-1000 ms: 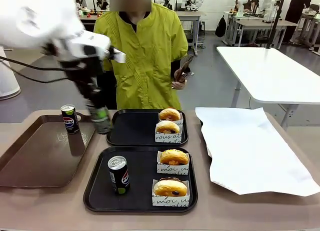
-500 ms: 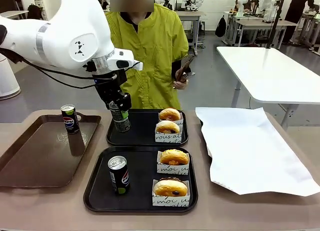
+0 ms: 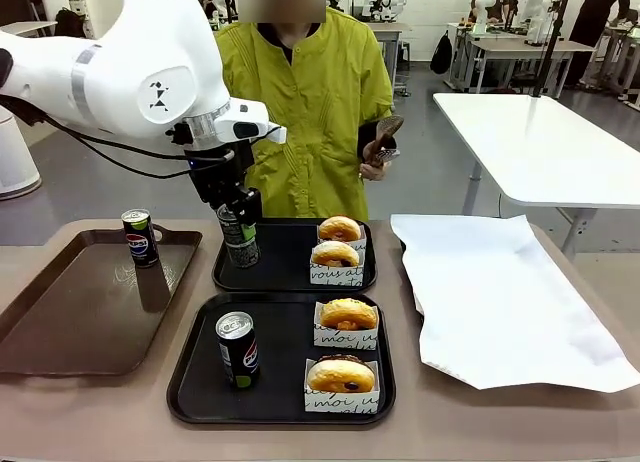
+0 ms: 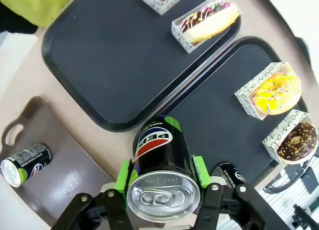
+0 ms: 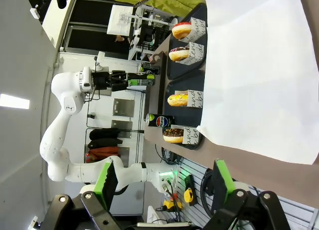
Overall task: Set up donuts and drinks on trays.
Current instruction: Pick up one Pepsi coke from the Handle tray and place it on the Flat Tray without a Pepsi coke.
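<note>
Table [image 3: 120, 422]: carrying every item below, with a person in a yellow-green jacket standing at its far side.
White paper sheet [image 3: 500, 302]: lying flat at the right, bare.
Brown tray [image 3: 70, 322]: sitting at the left as the supply spot; one can [image 3: 138, 237] is standing in its far corner.
Near black tray [image 3: 200, 407]: looking finished, holding one can [image 3: 238, 349] at its left and two donuts [image 3: 346, 327] in paper holders at its right.
Far black tray [image 3: 290, 280]: holding two donuts [image 3: 336, 254] at its right; its left half is bare, seemingly kept free for a drink.
Left gripper [image 4: 162, 192]: clenching a can [image 4: 162, 165] near its top, pads on either side, holding it upright over the far tray's left edge, probably so it lands standing.
Right gripper [image 5: 162, 182]: standing released, jaws wide apart and holding nothing, waiting off to the side.
</note>
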Controlling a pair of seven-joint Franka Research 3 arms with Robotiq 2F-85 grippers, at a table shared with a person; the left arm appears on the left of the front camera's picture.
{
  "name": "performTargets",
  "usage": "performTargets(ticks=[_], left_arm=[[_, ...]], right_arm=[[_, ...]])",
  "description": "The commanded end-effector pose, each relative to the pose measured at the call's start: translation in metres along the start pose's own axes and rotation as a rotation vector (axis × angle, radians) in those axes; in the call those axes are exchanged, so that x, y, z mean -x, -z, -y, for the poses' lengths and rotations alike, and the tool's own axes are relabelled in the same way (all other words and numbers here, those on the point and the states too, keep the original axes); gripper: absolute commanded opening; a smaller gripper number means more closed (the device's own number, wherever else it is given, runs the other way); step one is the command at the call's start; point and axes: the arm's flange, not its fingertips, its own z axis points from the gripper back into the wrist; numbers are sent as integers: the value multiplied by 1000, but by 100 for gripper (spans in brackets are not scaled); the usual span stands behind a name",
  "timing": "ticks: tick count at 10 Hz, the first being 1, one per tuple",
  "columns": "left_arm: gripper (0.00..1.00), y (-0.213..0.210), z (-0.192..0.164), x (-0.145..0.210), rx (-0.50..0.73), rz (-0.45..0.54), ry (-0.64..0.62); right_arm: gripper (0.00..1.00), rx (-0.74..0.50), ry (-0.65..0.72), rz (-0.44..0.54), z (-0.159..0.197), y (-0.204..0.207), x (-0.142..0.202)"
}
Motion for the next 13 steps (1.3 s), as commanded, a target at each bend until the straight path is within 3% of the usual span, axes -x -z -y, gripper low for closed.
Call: performTargets(ticks=[1, 5, 7, 12, 13], left_arm=[[59, 17, -13, -42, -26, -111, -48], [59, 56, -51, -81, -8, -105, -127], [59, 69, -61, -80, -20, -68, -141], [59, 91, -68, -80, -56, -117, -180], [81, 91, -66, -76, -57, -119, -184]], right_arm=[[100, -22, -14, 6, 0, 0, -2], [100, -22, -14, 6, 0, 0, -2], [100, -22, -14, 6, 0, 0, -2], [100, -22, -14, 6, 0, 0, -2], [100, -22, -14, 6, 0, 0, -2]])
